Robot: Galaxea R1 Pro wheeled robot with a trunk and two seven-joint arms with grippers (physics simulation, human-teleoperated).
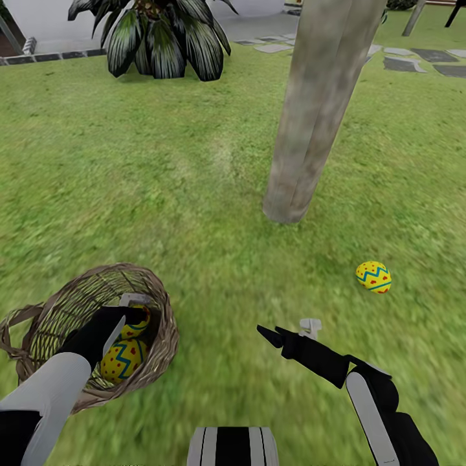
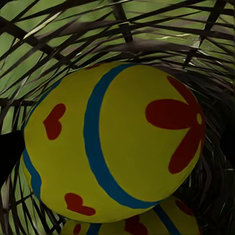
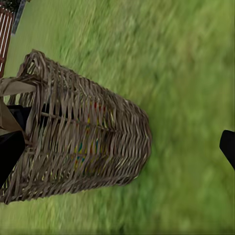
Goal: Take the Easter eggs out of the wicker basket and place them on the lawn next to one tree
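Observation:
The wicker basket [image 1: 77,304] stands on the lawn [image 1: 162,181] at the lower left, with two Easter eggs in it. My left gripper [image 1: 134,314] reaches inside, over the upper egg [image 1: 139,325]; the lower egg [image 1: 123,360] lies beside it. In the left wrist view that upper egg [image 2: 117,142] sits close between the wide-apart fingers [image 2: 9,152] of the open left gripper [image 2: 117,147]. A third egg [image 1: 373,276] lies on the grass near the tree [image 1: 317,116]. My right gripper [image 1: 285,329] hovers open over bare grass, facing the basket [image 3: 78,142].
A short palm [image 1: 162,32] grows at the far left, with grey paving stones [image 1: 414,61] at the far right behind the tree. Open grass stretches between the basket and the trunk. My own base [image 1: 233,446] shows at the bottom edge.

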